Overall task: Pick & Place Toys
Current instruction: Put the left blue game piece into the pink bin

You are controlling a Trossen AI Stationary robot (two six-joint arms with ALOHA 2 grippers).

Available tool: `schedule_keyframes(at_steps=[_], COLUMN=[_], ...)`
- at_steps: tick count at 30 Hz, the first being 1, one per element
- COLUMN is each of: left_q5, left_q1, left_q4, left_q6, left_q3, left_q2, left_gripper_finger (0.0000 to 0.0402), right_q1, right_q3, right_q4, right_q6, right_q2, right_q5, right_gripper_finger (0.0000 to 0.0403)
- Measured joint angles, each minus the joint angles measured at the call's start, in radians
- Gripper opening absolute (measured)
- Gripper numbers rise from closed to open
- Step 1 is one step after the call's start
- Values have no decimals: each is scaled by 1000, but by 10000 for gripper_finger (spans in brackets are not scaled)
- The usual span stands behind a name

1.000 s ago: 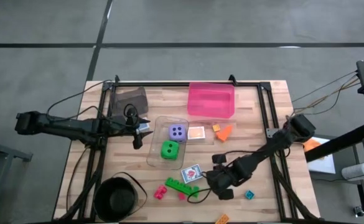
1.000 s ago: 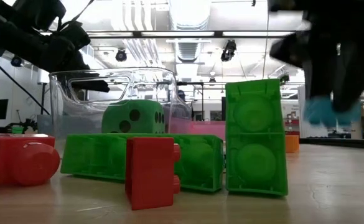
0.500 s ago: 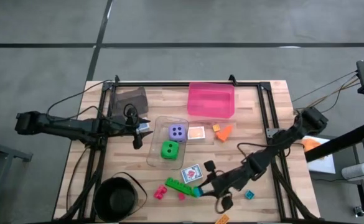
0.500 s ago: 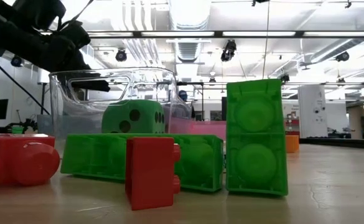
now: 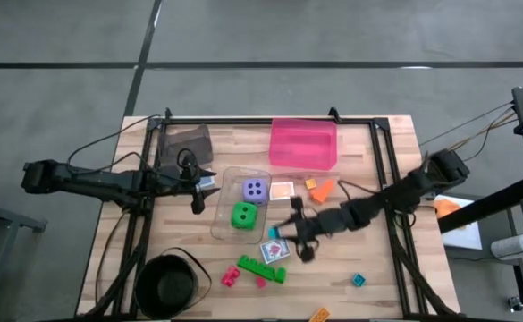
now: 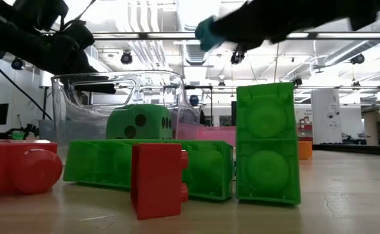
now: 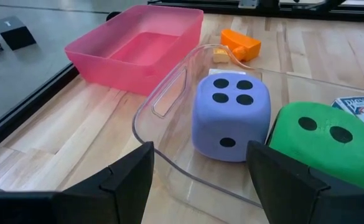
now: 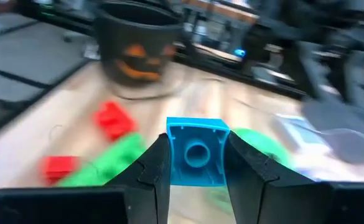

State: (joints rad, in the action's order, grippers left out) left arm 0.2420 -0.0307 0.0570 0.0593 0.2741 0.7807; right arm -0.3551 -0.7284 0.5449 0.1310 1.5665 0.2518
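- Between the fingers of the right hand [image 8: 194, 163] sits a small teal brick [image 8: 196, 150], gripped on both sides and lifted off the worktop [image 5: 386, 179]; seen from above, this hand [image 5: 285, 234] hangs just beside the clear bin [image 5: 228, 225], over the playing card [image 5: 274, 249].
- In the clear bin lie the purple die [image 5: 254, 190] and the green die [image 5: 243, 216], side by side and close together.
- Just outside the bin, toward the pink bin [image 5: 304, 144], lie a small picture card [image 5: 282, 190] and an orange brick [image 5: 320, 189].
- Near the front edge lie a long green brick [image 5: 261, 268] and two red-pink bricks [image 5: 231, 276], close to the black bowl [image 5: 166, 284]; another teal brick [image 5: 358, 280] and an orange piece [image 5: 319, 314] lie apart from them on the right side.
- The left hand [image 5: 200, 186] hovers at the clear bin's left rim, fingers [image 7: 127, 175] spread moderately apart and holding nothing.
- A grey bin [image 5: 185, 141] stands at the worktop's far left corner.
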Motion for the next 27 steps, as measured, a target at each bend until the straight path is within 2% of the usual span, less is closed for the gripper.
schedule_keyframes(at_steps=[7,19,27], left_q5=[0,0,0], left_q1=[0,0,0], left_q4=[0,-1,-1], left_q6=[0,-2,-3], left_q3=[0,0,0], left_q2=[0,1,1], left_gripper_finger=[258,258,258], right_q1=[232,636,811], right_q3=[14,13,13], right_q4=[-53,-410,-590], right_q6=[23,22,18], right_q2=[-62,-205,-188], right_q5=[16,20,-41], right_gripper_finger=[108,108,108])
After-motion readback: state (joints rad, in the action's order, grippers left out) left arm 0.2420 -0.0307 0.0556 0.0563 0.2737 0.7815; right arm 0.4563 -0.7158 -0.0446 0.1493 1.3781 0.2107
